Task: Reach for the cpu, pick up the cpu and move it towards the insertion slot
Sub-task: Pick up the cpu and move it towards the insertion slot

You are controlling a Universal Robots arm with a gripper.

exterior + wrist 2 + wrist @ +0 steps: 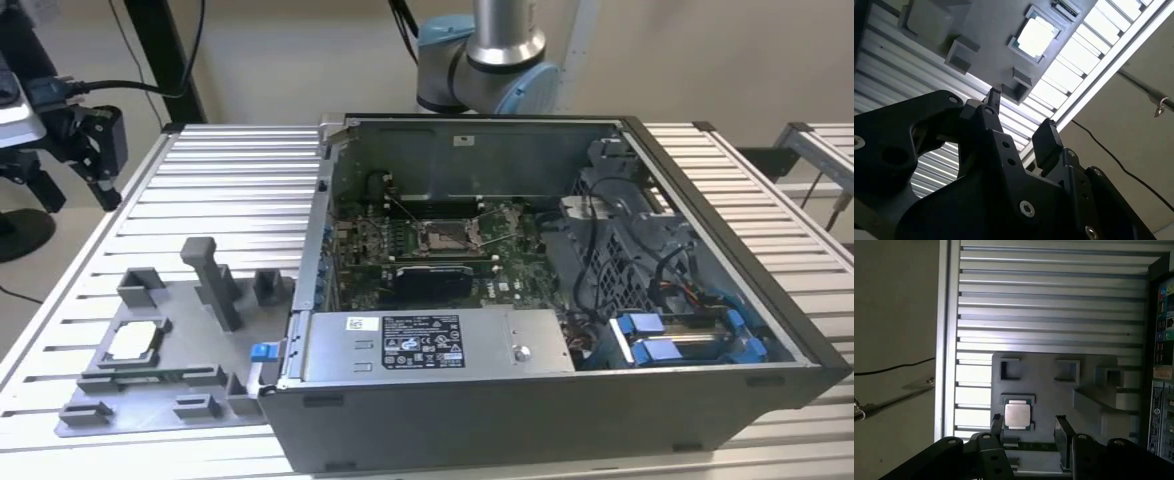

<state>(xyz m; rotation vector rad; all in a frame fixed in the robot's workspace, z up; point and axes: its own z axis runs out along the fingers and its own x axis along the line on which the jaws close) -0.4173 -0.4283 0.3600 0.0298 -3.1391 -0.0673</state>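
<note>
First wrist view: the claw (1029, 425) hangs released, clear of the cpu (1017, 415); best centre squarely over it before lowering.

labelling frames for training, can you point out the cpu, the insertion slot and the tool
cpu (1017, 415): first wrist view, centre of its silvery top
insertion slot (443, 237): exterior view, middle of its pin field
tool (1029, 419): first wrist view, midway between its fingertips

You'll find the cpu (134, 342) lying flat, silvery top up, in the tray (167, 398); the slot (445, 236), a shiny square frame, looks open inside the case (534, 415)
</note>
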